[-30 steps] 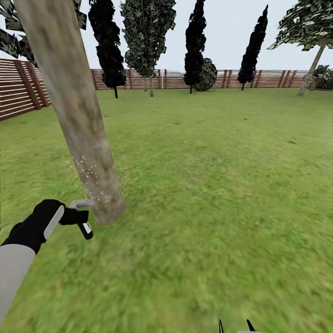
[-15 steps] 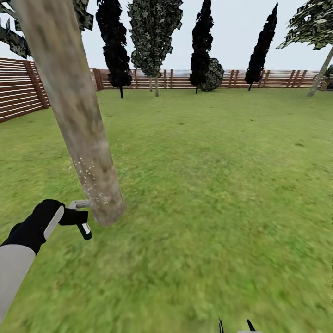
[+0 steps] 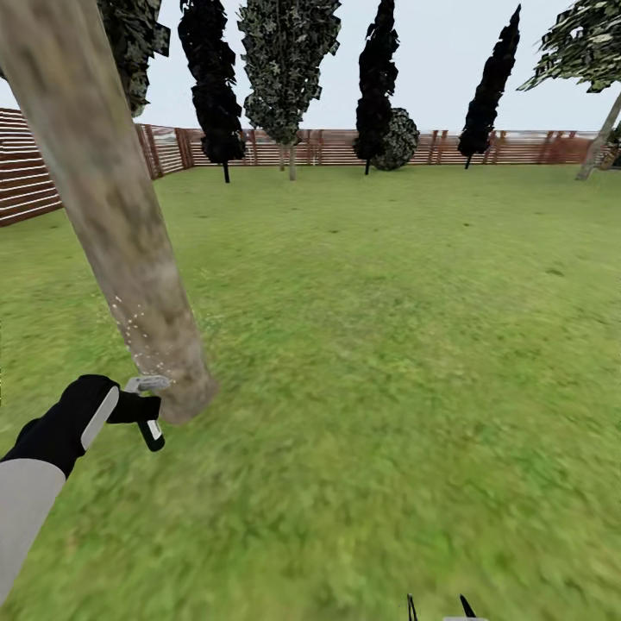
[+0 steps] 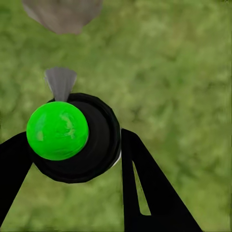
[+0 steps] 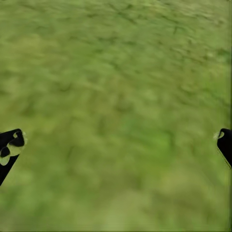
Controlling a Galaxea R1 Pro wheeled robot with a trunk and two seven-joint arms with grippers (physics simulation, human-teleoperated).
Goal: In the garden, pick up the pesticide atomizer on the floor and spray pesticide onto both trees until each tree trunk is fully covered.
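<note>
A thick, leaning, pale mottled tree trunk point(image 3: 112, 224) rises from the lawn at the left. Whitish-yellow pesticide specks point(image 3: 138, 328) dot its lower part. My left gripper point(image 3: 138, 407) is shut on the pesticide atomizer point(image 3: 152, 431), a dark bottle whose grey trigger head point(image 3: 148, 382) almost touches the trunk's base. From the left wrist, the atomizer point(image 4: 92, 140) is a black round body with a green disc, held between two black fingers point(image 4: 145, 193), its grey nozzle point(image 4: 60, 82) aimed at the trunk base point(image 4: 63, 14). My right gripper point(image 5: 116, 147) hangs open over grass; its tips point(image 3: 440, 606) show at the bottom edge.
Green lawn point(image 3: 388, 345) spreads ahead and to the right. A brown slat fence point(image 3: 517, 147) lines the back and left. Several dark thin-stemmed trees point(image 3: 377, 78) stand along it. Another pale, leaning trunk point(image 3: 598, 138) rises at the far right.
The whole view has shifted, so the near trunk now sits further left in the picture. My left gripper still holds the atomizer at the trunk's base, and specks still show on the bark.
</note>
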